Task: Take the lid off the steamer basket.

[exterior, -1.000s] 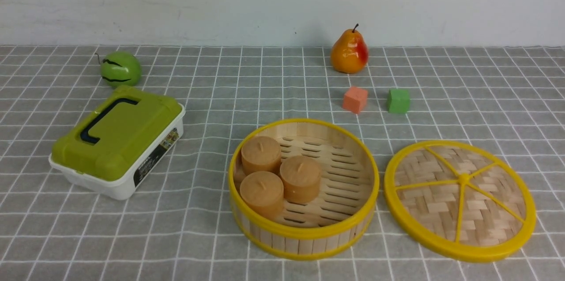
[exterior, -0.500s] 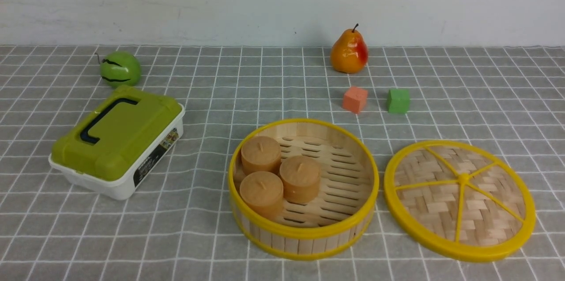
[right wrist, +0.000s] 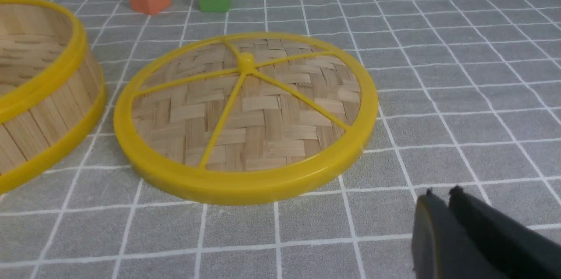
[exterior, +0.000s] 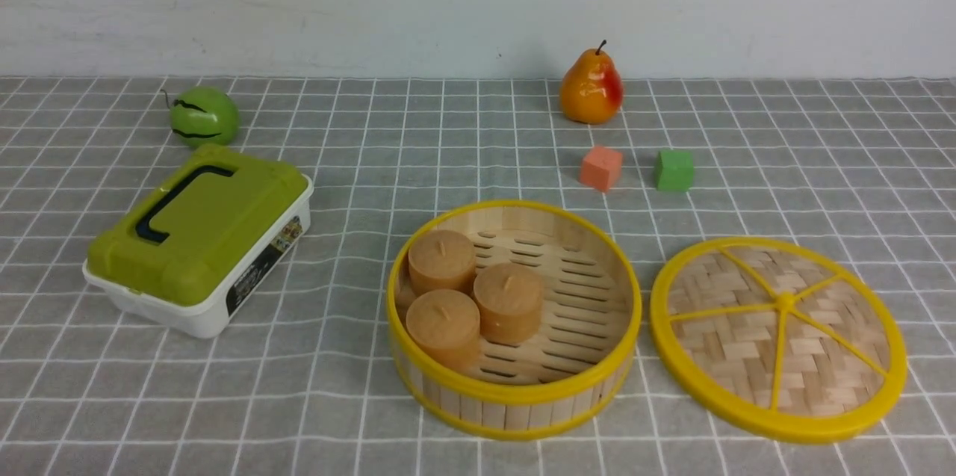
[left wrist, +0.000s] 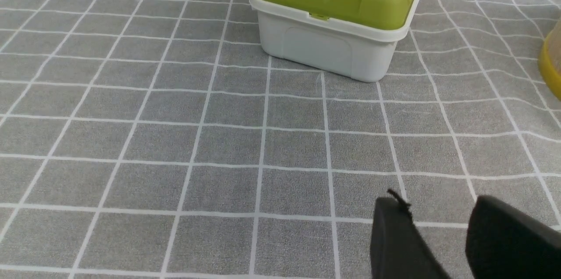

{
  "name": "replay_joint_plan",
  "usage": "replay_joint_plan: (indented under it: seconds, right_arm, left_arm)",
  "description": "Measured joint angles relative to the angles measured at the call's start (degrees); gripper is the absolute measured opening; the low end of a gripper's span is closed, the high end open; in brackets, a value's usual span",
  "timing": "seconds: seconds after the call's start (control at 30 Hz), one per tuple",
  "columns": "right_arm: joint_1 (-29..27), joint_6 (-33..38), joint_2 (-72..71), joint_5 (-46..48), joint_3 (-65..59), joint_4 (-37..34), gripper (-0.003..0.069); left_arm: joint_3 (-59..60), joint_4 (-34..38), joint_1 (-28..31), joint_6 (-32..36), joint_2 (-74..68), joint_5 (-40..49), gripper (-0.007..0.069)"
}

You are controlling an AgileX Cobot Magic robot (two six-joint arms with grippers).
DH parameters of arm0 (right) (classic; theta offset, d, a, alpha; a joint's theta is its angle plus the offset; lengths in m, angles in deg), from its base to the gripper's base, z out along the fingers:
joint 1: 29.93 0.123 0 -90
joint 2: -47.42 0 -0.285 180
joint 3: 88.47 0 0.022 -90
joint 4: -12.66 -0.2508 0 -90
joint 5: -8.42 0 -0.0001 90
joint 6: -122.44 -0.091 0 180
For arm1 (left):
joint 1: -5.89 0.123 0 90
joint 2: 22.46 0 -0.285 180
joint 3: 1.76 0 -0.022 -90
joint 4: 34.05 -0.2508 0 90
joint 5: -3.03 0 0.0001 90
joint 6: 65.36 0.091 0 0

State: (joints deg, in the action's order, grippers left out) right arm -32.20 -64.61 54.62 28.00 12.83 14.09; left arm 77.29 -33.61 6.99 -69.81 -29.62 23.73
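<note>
one lid (exterior: 778,338), already off, lies flat on the checked cloth (exterior: 463,140) just beside the basket (exterior: 514,320), at the basket's 3 o'clock in the front view, their yellow rims close but apart. the basket stands uncovered, three tan buns (exterior: 478,300) bunched toward its 9 o'clock side.

from the right wrist view the lid (right wrist: 245,114) sits ahead of the right claw (right wrist: 440,193), whose two dark fingers look pressed nearly together with nothing between them. the lid is round, so no long axis matters; its near rim is the closest part to that claw, which makes the right arm plainly the nearer one.

the left claw (left wrist: 438,209) hangs over bare cloth with a clear gap between its fingers, holding nothing, the green-topped box (left wrist: 337,16) ahead of it and only a sliver of the basket (left wrist: 551,68) at the frame's edge.

farther out, at about the basket's 1 o'clock, stand a pink cube (exterior: 600,168), a green cube (exterior: 674,170) and a pear (exterior: 591,87); a green ball (exterior: 203,116) sits at 10 o'clock. judged from this layout, the job looks done.
</note>
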Motion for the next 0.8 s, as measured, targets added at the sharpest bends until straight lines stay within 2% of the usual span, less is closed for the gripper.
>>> replay_joint_plan:
  seconds: [0.8]
  right_arm:
    - [0.0, 0.0, 0.0, 2.0, 0.3, 0.0, 0.0048]
  left_arm:
    - [0.0, 0.0, 0.0, 0.0, 0.0, 0.0, 0.0239]
